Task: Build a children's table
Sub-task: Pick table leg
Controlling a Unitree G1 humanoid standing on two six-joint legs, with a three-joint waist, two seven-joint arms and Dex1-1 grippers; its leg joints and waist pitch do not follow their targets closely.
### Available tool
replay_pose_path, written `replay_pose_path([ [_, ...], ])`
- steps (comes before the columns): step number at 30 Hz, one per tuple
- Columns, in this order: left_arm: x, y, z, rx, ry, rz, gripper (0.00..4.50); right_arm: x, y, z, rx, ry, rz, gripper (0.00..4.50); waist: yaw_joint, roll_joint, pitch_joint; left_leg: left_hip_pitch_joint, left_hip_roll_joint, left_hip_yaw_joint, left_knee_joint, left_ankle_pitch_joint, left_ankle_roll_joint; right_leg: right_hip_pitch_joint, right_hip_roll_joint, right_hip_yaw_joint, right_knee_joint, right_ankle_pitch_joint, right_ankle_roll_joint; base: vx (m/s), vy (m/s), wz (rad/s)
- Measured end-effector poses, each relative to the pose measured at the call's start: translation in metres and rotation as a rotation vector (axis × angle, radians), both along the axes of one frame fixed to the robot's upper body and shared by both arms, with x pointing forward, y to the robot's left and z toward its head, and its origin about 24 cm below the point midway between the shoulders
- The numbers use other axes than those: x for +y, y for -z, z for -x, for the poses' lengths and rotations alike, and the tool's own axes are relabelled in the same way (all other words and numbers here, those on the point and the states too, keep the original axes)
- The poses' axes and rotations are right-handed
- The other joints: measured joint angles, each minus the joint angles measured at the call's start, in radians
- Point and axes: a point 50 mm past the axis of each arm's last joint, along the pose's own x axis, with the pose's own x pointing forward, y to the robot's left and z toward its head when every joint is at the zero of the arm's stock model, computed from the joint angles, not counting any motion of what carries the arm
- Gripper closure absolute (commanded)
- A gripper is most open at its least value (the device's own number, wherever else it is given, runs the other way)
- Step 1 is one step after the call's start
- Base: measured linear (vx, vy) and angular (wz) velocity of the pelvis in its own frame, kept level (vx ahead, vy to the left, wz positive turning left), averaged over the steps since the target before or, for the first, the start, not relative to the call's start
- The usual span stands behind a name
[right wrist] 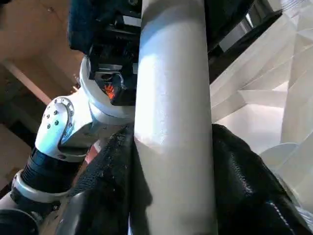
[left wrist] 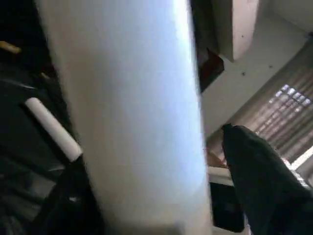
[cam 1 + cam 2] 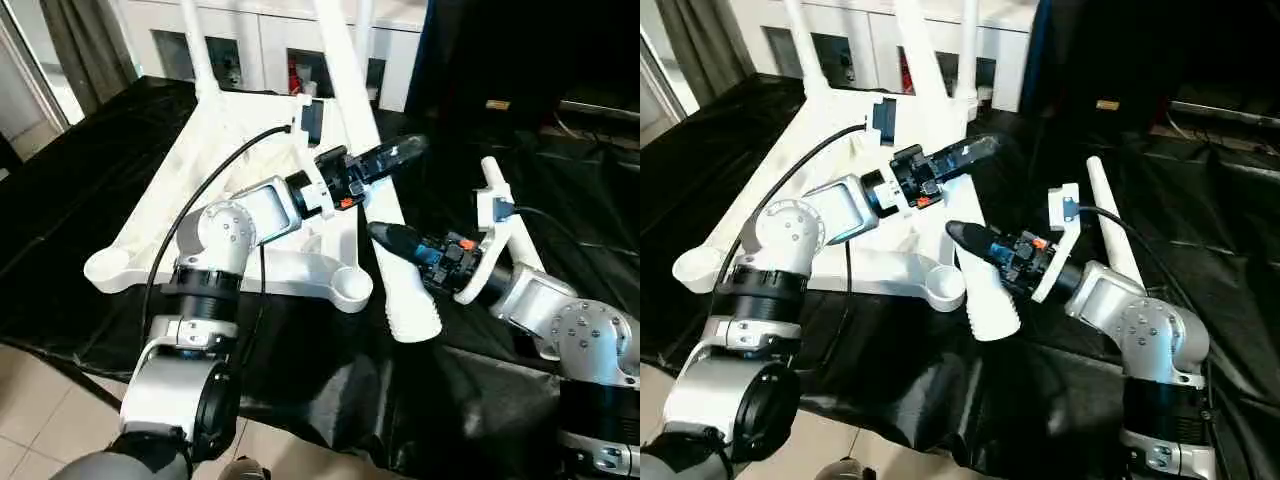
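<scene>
The white table top (image 3: pixel 150 225) lies upside down on black cloth, with a round socket (image 3: pixel 350 288) at its near right corner. Two legs (image 3: pixel 196 45) stand upright at its far side. A third leg (image 3: pixel 350 85) leans steeply, its wide ribbed end (image 3: pixel 412 318) in the air above the cloth just right of that socket. My right gripper (image 3: pixel 392 240) is shut on this leg low down, both fingers (image 1: pixel 244 171) pressed against it. Higher up, my left gripper (image 3: pixel 385 160) sits around it, open, with a gap beside one finger (image 2: pixel 259 176). A fourth leg (image 3: pixel 1110 225) lies on the cloth behind my right wrist.
Black cloth (image 3: pixel 60 190) covers the work surface, and its front edge drops to a tiled floor (image 3: pixel 40 400). White cabinets (image 3: pixel 250 45) stand behind the table top. A dark screen or panel (image 3: pixel 520 60) fills the back right.
</scene>
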Motion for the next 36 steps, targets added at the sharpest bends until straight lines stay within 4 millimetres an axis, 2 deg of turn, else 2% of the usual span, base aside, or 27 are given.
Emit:
replay_pose_path([
  [2,0.0,0.0,0.0,0.007,-0.015,0.004,1.54,-0.001,0.001,0.0,0.004,0.006,0.004,2.69,0.001,-0.002,0.001,0.0,0.0,0.0,0.0,0.0,0.001,0.0,0.0,0.0,0.0,0.0,0.0,0.0,0.0,0.0],
  [5,-0.001,-0.002,-0.001,0.006,-0.052,-0.004,1.61,-0.001,-0.001,-0.002,-0.014,0.016,0.018,2.69,0.002,-0.005,0.002,0.0,0.0,0.0,0.0,0.001,0.001,0.0,0.0,0.0,0.0,0.0,0.0,0.0,0.0,0.0],
  [8,0.001,-0.003,-0.002,-0.012,-0.094,-0.043,1.96,0.002,-0.003,-0.006,-0.04,0.03,0.053,2.69,0.001,-0.007,0.002,0.0,0.0,0.0,0.0,0.001,0.001,0.0,0.0,0.0,0.0,0.0,0.001,0.0,0.0,0.0],
  [9,0.001,-0.004,-0.002,-0.025,-0.108,-0.068,2.02,0.003,-0.004,-0.007,-0.042,0.03,0.052,1.99,0.002,-0.008,0.003,0.0,0.0,0.0,0.0,0.001,0.001,0.0,0.0,0.0,0.001,0.0,0.001,0.0,0.0,0.0],
  [12,0.001,-0.01,0.0,-0.066,-0.126,-0.107,2.17,0.004,-0.002,-0.012,-0.025,0.058,0.069,1.93,0.001,-0.009,0.003,0.0,0.0,0.0,0.0,0.001,0.001,0.0,0.0,0.0,0.0,0.001,0.001,0.0,0.0,0.0],
  [13,0.0,-0.013,0.001,-0.082,-0.123,-0.111,2.41,0.004,-0.001,-0.013,-0.018,0.065,0.075,1.65,0.002,-0.009,0.003,0.0,0.0,0.0,0.0,0.001,0.001,0.0,0.0,0.0,0.0,0.001,0.001,0.0,0.0,0.0],
  [17,-0.001,-0.012,0.0,-0.102,-0.137,-0.185,2.64,0.005,0.0,-0.015,-0.032,0.098,0.126,1.47,0.003,-0.008,0.003,0.0,0.0,0.0,0.0,0.002,0.002,0.0,0.0,0.0,0.0,0.001,0.002,0.0,0.0,0.0],
  [21,-0.004,-0.017,-0.004,-0.158,-0.187,-0.276,2.7,0.005,0.003,-0.015,-0.051,0.099,0.233,1.46,0.002,-0.008,0.002,0.0,0.0,0.0,0.0,0.002,0.001,0.0,0.0,0.0,0.0,0.001,0.002,0.0,0.0,0.0],
  [30,-0.006,-0.031,-0.005,-0.212,-0.214,-0.297,2.7,0.02,0.015,-0.01,-0.058,0.054,0.419,1.46,0.002,-0.008,0.002,0.0,0.0,0.0,0.0,0.002,0.001,-0.001,0.0,0.0,0.0,0.001,0.002,0.0,0.0,0.0],
  [31,-0.006,-0.032,-0.005,-0.213,-0.214,-0.296,2.7,0.021,0.016,-0.01,-0.056,0.053,0.422,1.74,0.002,-0.008,0.002,0.0,0.0,0.0,0.0,0.002,0.001,0.0,0.0,0.0,0.0,0.001,0.002,0.0,0.0,0.0],
  [34,-0.006,-0.033,-0.005,-0.213,-0.212,-0.292,2.7,0.023,0.017,-0.01,-0.056,0.062,0.431,1.86,0.002,-0.008,0.002,0.0,0.0,0.0,0.001,0.002,0.001,0.0,0.0,0.001,0.0,0.002,0.002,0.0,0.0,0.0],
  [36,-0.006,-0.033,-0.005,-0.21,-0.211,-0.288,2.7,0.023,0.017,-0.011,-0.06,0.066,0.435,2.16,0.002,-0.008,0.003,0.0,0.0,0.0,0.001,0.002,0.001,0.0,0.0,0.0,0.0,0.002,0.002,0.0,0.0,0.0],
])
